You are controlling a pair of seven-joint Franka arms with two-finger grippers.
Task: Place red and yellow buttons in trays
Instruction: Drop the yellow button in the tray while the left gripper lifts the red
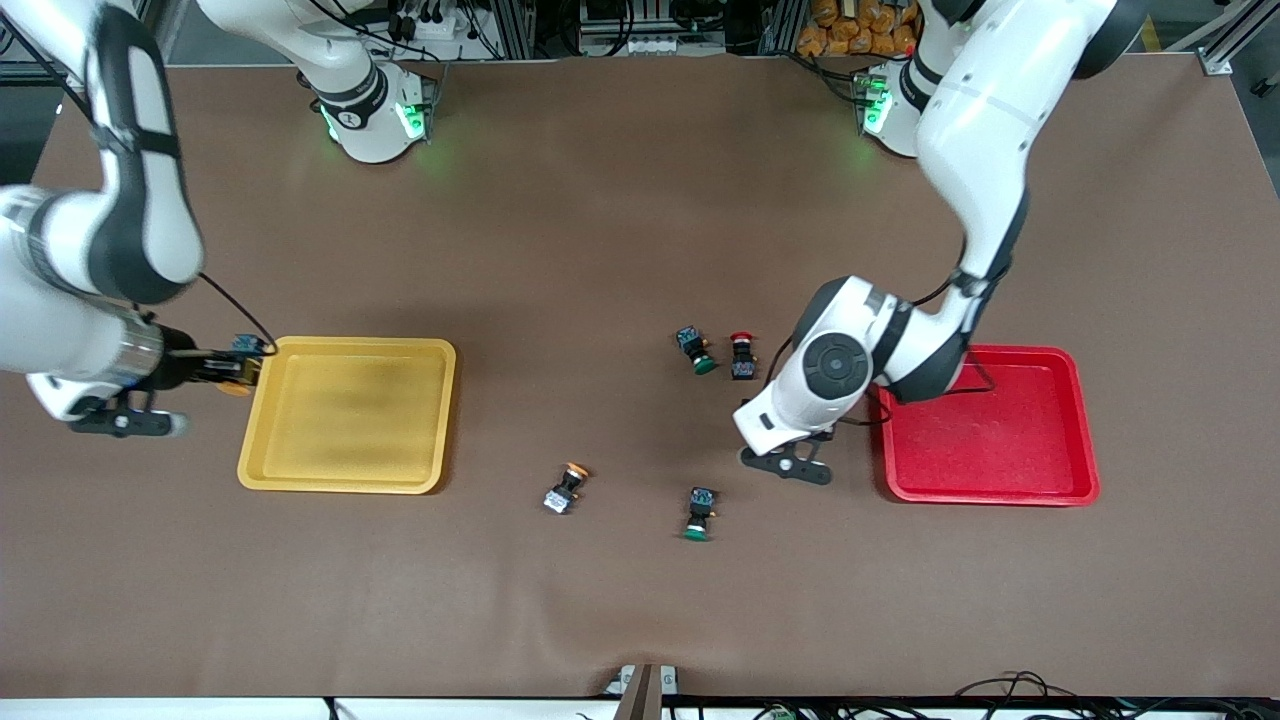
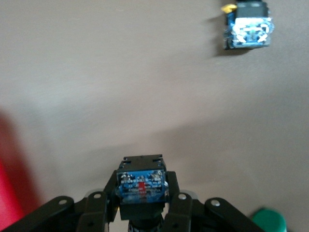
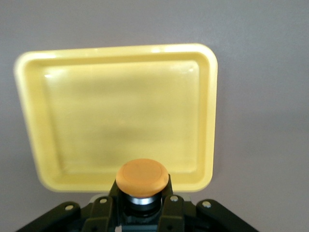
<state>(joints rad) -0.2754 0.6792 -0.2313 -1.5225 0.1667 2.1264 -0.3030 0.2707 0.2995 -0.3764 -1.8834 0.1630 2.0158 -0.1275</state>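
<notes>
My right gripper (image 1: 238, 374) is shut on a yellow-orange-capped button (image 3: 142, 177), held at the yellow tray's (image 1: 350, 415) rim at the right arm's end; the tray (image 3: 212, 96) lies bare. My left gripper (image 1: 790, 462) sits over the table beside the red tray (image 1: 1000, 430). It (image 2: 142, 195) is shut on a black-bodied button (image 2: 142, 181) whose cap is hidden. A red-capped button (image 1: 742, 355) and a second yellow-orange button (image 1: 565, 488) lie on the table.
Two green-capped buttons lie on the table, one (image 1: 696, 350) beside the red-capped button, its cap in the left wrist view (image 2: 270, 221), the other nearer the front camera. The red tray holds nothing that I can see.
</notes>
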